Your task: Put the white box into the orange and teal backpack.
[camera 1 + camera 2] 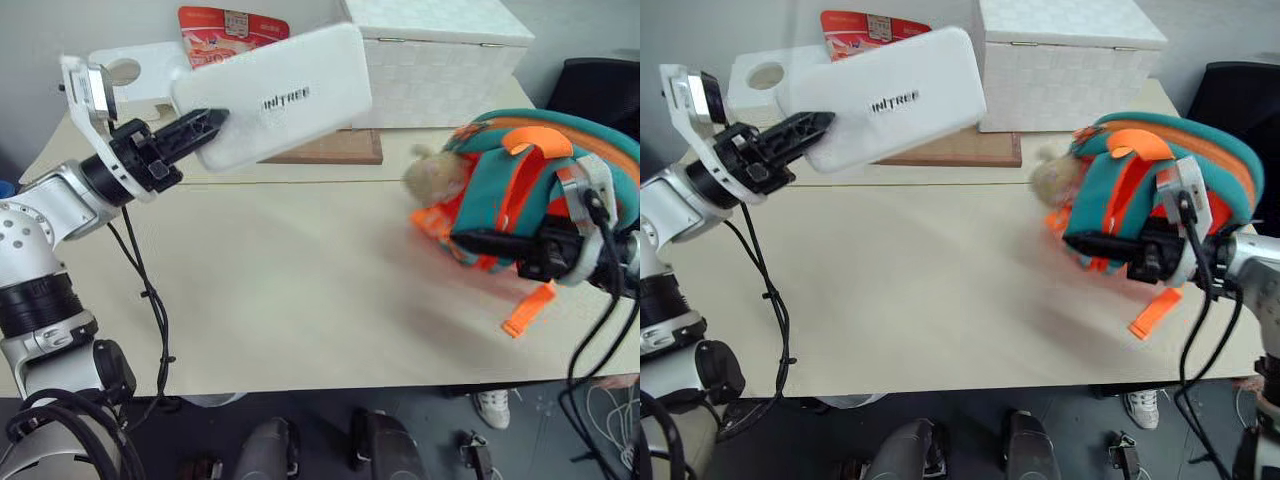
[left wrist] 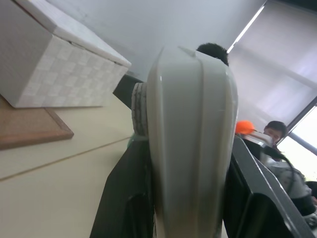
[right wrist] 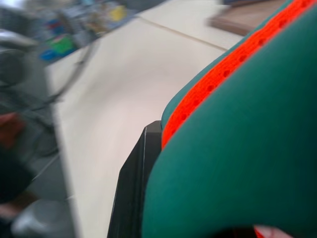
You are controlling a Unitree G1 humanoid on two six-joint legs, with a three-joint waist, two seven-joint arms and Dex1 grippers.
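White box (image 1: 275, 95) pinched in left pincer (image 1: 205, 128) above beige table (image 1: 300, 290); right pincer's (image 1: 1110, 250) state unclear.

A woven white box (image 1: 440, 70) sits at the back of the bench (image 1: 300, 300), beside a wooden board (image 1: 335, 150), red packet (image 1: 230, 25) and foam block (image 1: 765, 85).

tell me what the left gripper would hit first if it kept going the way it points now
Likely the orange and teal backpack. The left gripper, holding the white box, points toward it across the table, though depth is unclear.
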